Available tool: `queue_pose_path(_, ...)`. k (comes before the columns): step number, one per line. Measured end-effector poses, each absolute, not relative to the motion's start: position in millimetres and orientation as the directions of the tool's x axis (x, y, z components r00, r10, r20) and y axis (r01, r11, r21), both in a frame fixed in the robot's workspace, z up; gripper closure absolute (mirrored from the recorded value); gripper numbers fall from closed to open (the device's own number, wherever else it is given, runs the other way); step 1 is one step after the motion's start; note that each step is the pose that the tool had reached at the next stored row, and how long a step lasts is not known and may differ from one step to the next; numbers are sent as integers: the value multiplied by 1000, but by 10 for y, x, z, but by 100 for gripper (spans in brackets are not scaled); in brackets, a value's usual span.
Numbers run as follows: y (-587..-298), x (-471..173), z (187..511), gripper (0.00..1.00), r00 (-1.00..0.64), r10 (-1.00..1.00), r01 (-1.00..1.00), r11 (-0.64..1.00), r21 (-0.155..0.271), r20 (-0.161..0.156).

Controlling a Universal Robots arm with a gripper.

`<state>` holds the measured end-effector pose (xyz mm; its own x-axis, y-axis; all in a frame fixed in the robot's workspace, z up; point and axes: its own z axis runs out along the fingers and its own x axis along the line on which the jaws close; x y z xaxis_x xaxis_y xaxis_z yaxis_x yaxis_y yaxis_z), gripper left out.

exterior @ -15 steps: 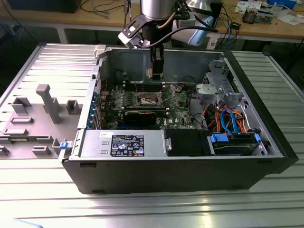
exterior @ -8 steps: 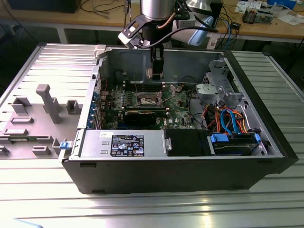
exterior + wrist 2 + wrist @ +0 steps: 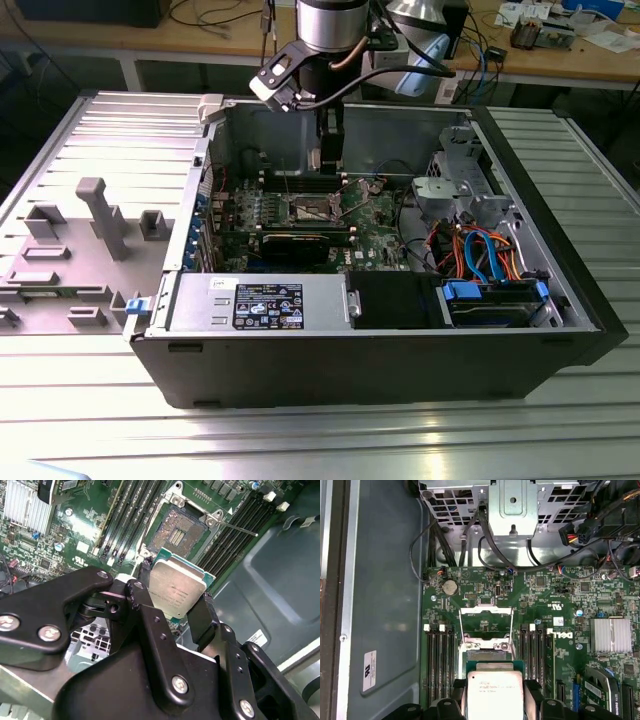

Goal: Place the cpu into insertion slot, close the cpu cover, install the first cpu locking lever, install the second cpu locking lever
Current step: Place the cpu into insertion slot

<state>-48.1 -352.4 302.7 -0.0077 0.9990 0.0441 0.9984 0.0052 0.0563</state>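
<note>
Second wrist view: the cpu (image 3: 177, 592) is seen pinched by its opposite edges between the two black fingers (image 3: 200, 617) of the gripper (image 3: 175, 599). Its silver-grey metal top is turned toward the camera and its green rim is visible around the lid. The chip is held in the air above the motherboard (image 3: 75, 550), apart from it and tilted in this view.

Beyond the chip lies the insertion slot (image 3: 180, 530). Its dark field of contacts is exposed and nothing is seated in it. A thin metal lever (image 3: 235, 527) is seen sticking out from one corner of the slot, clear of its catch. Long black memory slots (image 3: 125, 520) run along both sides of the socket.

In the first wrist view the cpu (image 3: 494, 695) is again seen clamped between the fingers (image 3: 532, 697). The slot (image 3: 487, 655) lies just beyond its far edge and is partly hidden by it. The cpu cover (image 3: 486, 611) is swung off the slot, on the side away from the chip, with green board showing through its cut-out. How steeply it stands cannot be told.

In the exterior view the arm (image 3: 328, 25) is seen reaching down into the open computer case (image 3: 300, 350), which lies on its side on a ribbed metal surface (image 3: 300, 440). The gripper is above the green board near the back wall of the case. A grey moulded tray (image 3: 60, 260) lies on the surface at the exterior view's left.
</note>
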Motion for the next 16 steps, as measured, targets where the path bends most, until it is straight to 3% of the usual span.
queue_pose_path(16,-3523,-481,2959,45,-8,999,998,5,56,44)
